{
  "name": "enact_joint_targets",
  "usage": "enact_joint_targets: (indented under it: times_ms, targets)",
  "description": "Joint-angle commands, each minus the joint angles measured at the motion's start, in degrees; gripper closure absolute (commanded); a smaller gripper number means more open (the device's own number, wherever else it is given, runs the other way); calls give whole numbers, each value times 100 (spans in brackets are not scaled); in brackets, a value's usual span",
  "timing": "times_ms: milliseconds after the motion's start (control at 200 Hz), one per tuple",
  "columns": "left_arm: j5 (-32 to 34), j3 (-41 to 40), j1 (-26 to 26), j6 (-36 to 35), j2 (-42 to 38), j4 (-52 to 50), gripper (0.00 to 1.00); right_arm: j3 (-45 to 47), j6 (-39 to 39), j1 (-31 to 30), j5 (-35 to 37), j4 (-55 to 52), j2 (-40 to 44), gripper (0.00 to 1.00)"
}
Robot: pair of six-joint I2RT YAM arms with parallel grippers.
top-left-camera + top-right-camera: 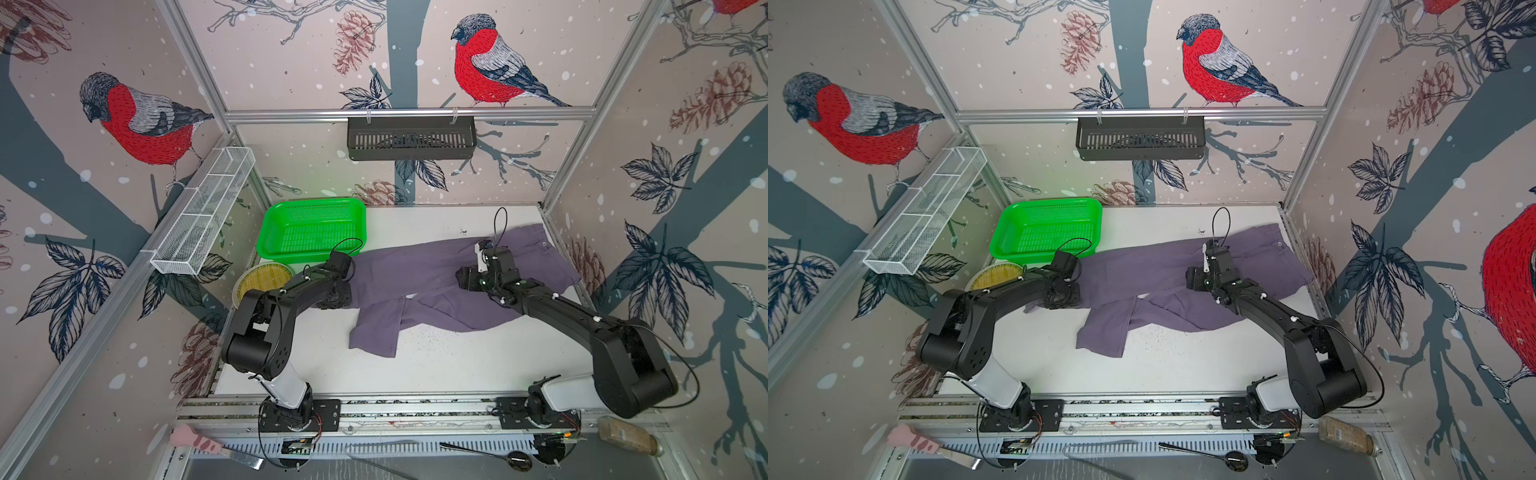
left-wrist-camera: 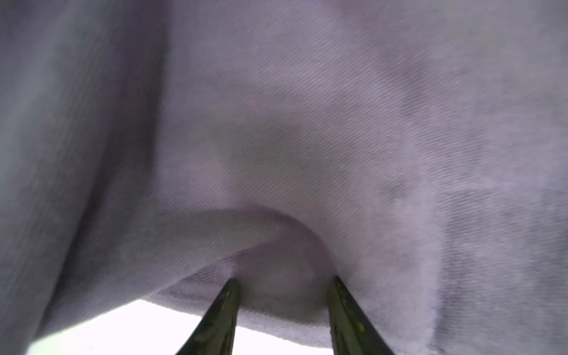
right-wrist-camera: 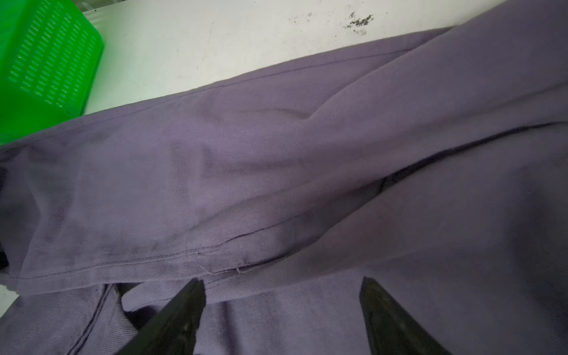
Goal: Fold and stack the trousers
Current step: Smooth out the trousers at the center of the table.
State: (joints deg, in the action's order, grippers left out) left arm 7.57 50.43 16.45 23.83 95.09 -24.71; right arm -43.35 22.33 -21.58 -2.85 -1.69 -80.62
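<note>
Your trousers (image 1: 436, 270) lie spread across the worktop (image 1: 436, 374), waist at the far right, one leg reaching the green basket (image 1: 311, 228). Your left claw (image 2: 282, 282) straddles a hump of cloth; you cannot tell if it grips. Your right claw (image 3: 282, 281) hangs wide open over the trousers.

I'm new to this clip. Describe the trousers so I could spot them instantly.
Start at the white tabletop. Sprawled across its middle, from beside the green basket toward the right wall, lie the trousers. They are the only cloth there: dusty purple, with two long legs, the nearer one kinked toward the front.
</note>
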Motion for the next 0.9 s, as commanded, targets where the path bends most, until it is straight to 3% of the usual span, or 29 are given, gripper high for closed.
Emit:
enact_joint_targets:
  times_ms: [0, 565, 730, 895]
  targets:
    - [-632, -212, 86, 93, 71, -431, 52, 85, -8, -4, 149, 92, 50, 18]
    - [-1629, -854, 464, 720, -1552, -1220, 55, 293, -225, 138, 184, 104, 106, 18]
    - [-595, -463, 440, 809, -1867, -1775, 53, 219, -253, 144, 76, 125, 229, 18]
    - [13, 23, 203, 759, -1718, -1474, 51, 81, -301, 139, 39, 81, 195, 18]
